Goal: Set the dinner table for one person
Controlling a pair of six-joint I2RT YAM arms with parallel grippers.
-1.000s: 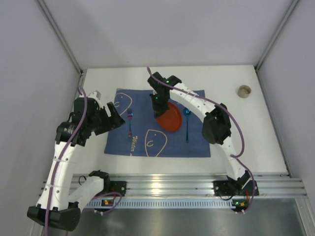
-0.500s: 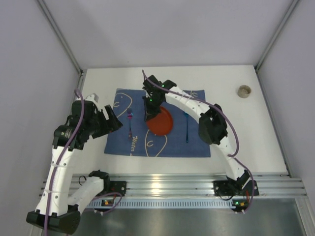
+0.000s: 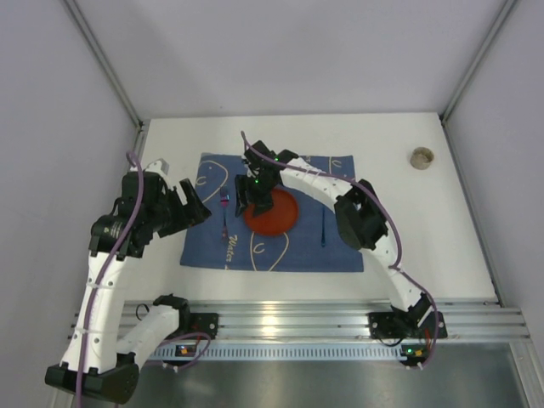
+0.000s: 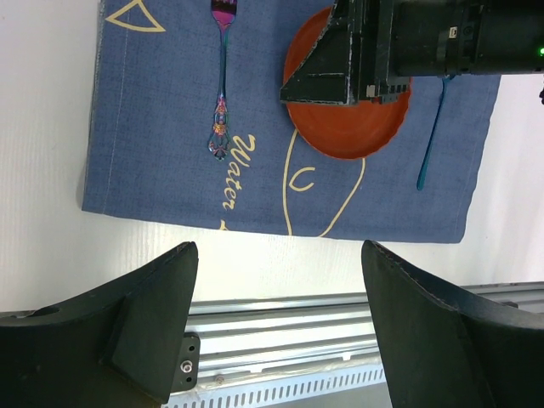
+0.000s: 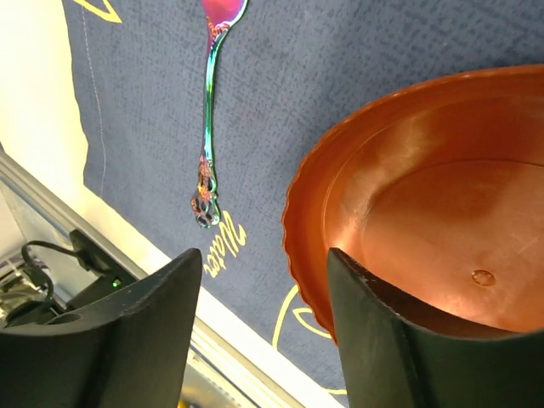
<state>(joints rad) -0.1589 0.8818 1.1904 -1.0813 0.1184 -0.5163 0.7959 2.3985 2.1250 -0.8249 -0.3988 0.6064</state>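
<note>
The large white rectangular dinner table, with its ribbed aluminium rail along the near edge, fills the floor of the top view. It carries the blue cloth placemat with pale line drawings left of centre. The right gripper reaches across to the mat's middle with its jaws spread. One finger stands over the rim of the round orange plate and the other outside it above bare cloth; you cannot tell whether either finger touches the plate. The left gripper hovers open and empty over the middle of the mat's left edge, well apart from the plate. The plate lies flat on the mat between the iridescent metal fork on its left and the slim blue spoon on its right, touching neither. The step in hand looks like the final placing of the plate. If you judge it centred, raise the right fingers straight up so that neither catches the fluted rim and drags the plate toward the fork. Hold the left arm where it cannot sweep the fork's handle. A small tan ring-shaped object sits alone at the far right; it is too small to identify.
</note>
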